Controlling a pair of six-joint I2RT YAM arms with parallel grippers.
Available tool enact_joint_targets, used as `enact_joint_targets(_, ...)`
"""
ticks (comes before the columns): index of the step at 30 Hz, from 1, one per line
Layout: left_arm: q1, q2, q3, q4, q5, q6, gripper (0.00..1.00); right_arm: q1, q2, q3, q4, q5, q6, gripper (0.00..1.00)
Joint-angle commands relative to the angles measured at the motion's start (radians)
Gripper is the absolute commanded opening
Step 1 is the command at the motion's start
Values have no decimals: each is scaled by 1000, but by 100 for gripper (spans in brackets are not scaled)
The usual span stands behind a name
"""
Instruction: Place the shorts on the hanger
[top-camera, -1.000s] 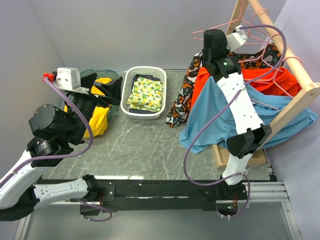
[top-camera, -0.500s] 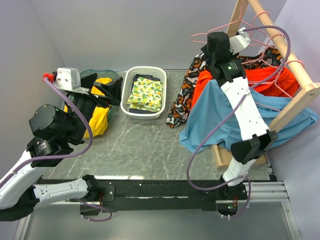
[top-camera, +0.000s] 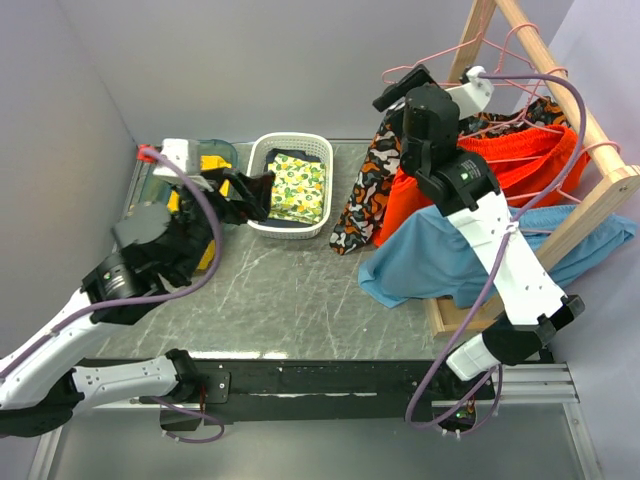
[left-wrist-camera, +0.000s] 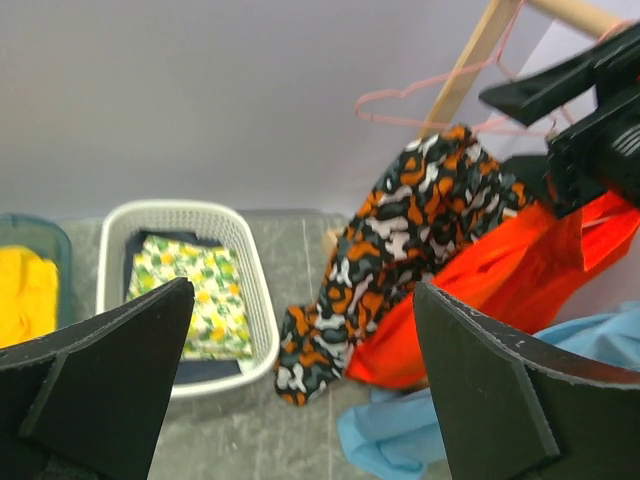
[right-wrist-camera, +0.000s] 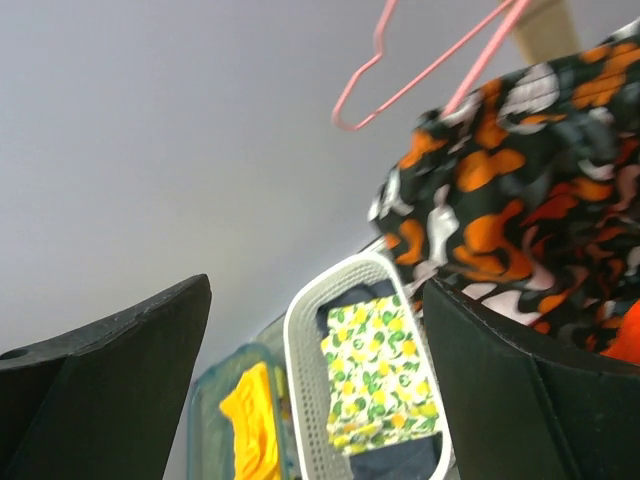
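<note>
The camouflage shorts (top-camera: 362, 192) hang down from the wooden rack's left end, lower hem near the table. The same shorts (left-wrist-camera: 400, 235) fill the middle of the left wrist view. A pink wire hanger (right-wrist-camera: 432, 68) runs into the top of the shorts (right-wrist-camera: 520, 190); its shoulder end sticks out to the left. My right gripper (top-camera: 398, 88) is open beside that end, above the shorts, with nothing between its fingers. My left gripper (top-camera: 252, 190) is open too, over the white basket's left rim, pointing at the shorts.
A wooden rack (top-camera: 600, 140) on the right carries more pink hangers (top-camera: 515, 50), plain orange shorts (top-camera: 520, 155) and light-blue shorts (top-camera: 440, 262). A white basket (top-camera: 258, 222) holds a lemon-print cloth. A teal bin (top-camera: 215, 152) with yellow fabric stands at the far left.
My right gripper has opened and drawn back to the left of the hanger. The left arm has moved to the right, toward the basket and shorts.
</note>
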Motion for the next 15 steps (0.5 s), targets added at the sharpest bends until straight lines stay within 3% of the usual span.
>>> enact_joint_targets(1,13,23,-23,-78,29,-139,97,51,-19,-11,86,-46,-69,94)
enact_joint_targets(8,47,12,-136,-133,67,-276,96,216,-5,-23,117,-46,-192,99)
enact_joint_targets(15,105,-34,-300,-174,119,-382,96,397,-135,-295,230,0,-283,100)
